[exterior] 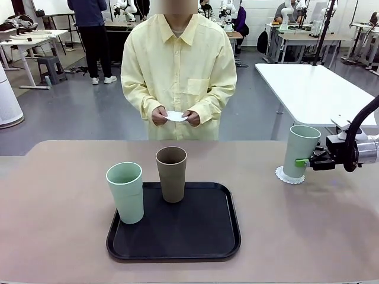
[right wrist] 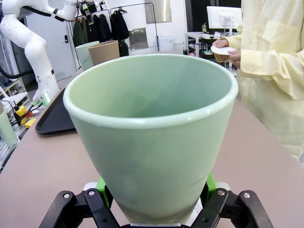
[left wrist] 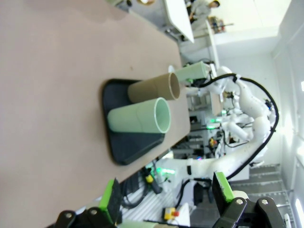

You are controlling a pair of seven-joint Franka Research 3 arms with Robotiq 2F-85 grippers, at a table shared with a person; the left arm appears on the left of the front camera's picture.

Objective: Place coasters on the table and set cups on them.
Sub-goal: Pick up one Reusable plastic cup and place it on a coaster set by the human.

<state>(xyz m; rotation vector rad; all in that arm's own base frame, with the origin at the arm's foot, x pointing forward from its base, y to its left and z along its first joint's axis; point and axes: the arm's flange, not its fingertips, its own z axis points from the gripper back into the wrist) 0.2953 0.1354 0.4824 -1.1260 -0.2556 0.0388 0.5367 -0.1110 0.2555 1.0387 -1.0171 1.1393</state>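
I see my right gripper (exterior: 303, 161) at the right edge of the front view, its fingers pinching a mint cup (exterior: 301, 151) low on its wall. The cup is held upright with its base just above a lacy white coaster (exterior: 285, 176) on the table (exterior: 59, 225), right of centre. In the right wrist view the same cup (right wrist: 152, 133) takes up the middle of the frame, and the green pads of the gripper (right wrist: 156, 190) press on both sides of it near the bottom edge.

In the lower centre of the front view lies a black tray (exterior: 177, 234). The brown cup (exterior: 172, 173) stands at its far edge and the other mint cup (exterior: 125, 192) at its left edge, both upright.

At top centre, the person's hands (exterior: 192, 117) hold another coaster (exterior: 176, 116) at waist height, beyond the table.

In the left wrist view my left gripper (left wrist: 166, 194) sits along the bottom edge, fingers spread wide.
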